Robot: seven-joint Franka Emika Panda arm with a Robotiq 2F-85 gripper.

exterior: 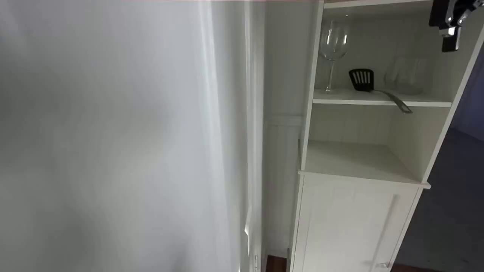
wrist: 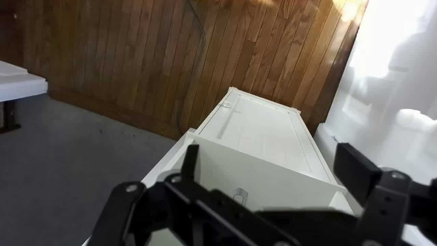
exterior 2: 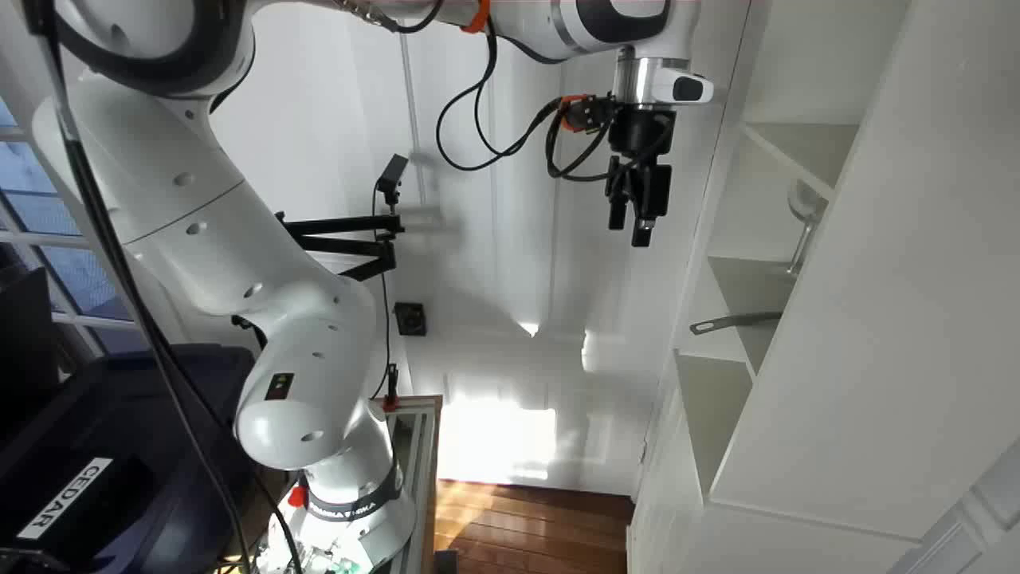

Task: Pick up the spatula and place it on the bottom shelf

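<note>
The spatula lies on the upper shelf, its black slotted head (exterior: 362,79) tilted up at the back and its grey handle (exterior: 397,100) jutting past the front edge. Only the handle (exterior 2: 733,321) shows in an exterior view; its looped end, the spatula (wrist: 240,195), peeks out behind the gripper's linkage in the wrist view. Below is the bottom shelf (exterior: 355,158), a flat white floor above the panelled door. My gripper (exterior 2: 629,227) hangs pointing down in front of the cabinet, higher than the spatula and apart from it. In the wrist view the gripper (wrist: 268,150) has its jaws wide apart, holding nothing.
A clear wine glass (exterior: 333,45) stands left of the spatula's head, and a faint clear glass (exterior: 408,75) sits to its right. The upper shelf board (exterior: 344,101) and the cabinet's side walls bound the compartments. A white wall (exterior 2: 510,239) stands beside the cabinet.
</note>
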